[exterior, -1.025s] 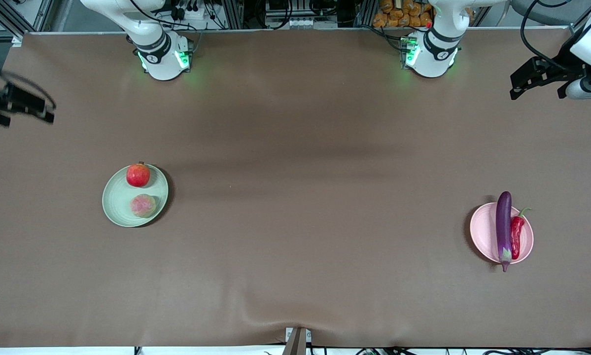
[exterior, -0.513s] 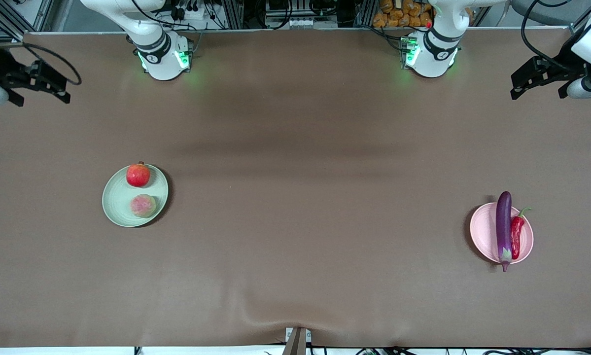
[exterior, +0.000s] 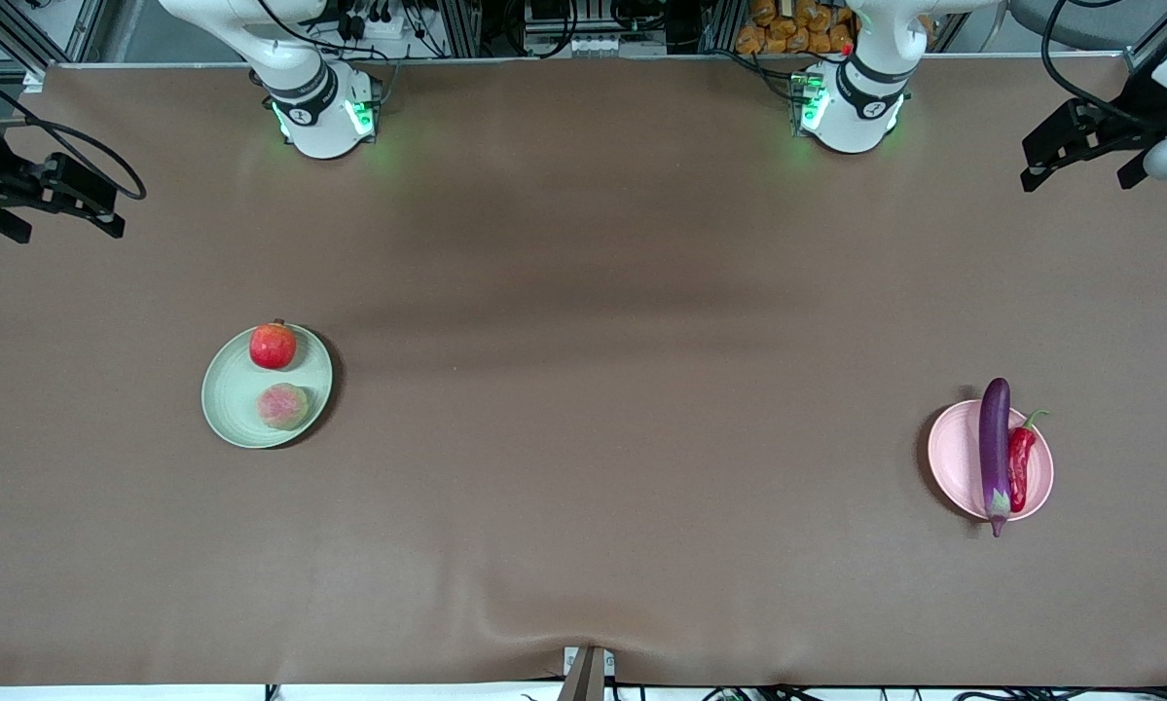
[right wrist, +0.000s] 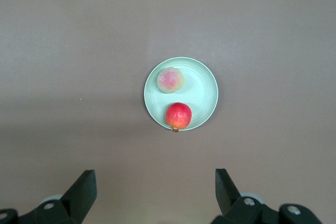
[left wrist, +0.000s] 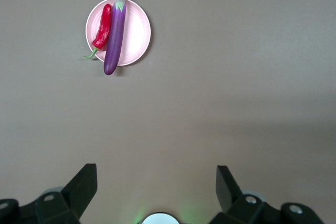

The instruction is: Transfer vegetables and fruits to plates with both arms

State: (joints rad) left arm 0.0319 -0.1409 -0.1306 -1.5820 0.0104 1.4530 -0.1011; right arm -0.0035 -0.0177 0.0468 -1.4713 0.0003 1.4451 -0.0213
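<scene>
Hovering apart — both grippers [exterior: 1079, 161] [exterior: 57, 200] spread.

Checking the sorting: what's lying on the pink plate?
On the pink plate lie the eggplant and the red chili pepper, side by side; the plate beneath them is only partly covered.

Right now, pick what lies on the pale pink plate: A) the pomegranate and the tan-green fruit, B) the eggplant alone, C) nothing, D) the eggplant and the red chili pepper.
D: the eggplant and the red chili pepper lie side by side on the pale pink plate; the left wrist view shows the same.
</scene>
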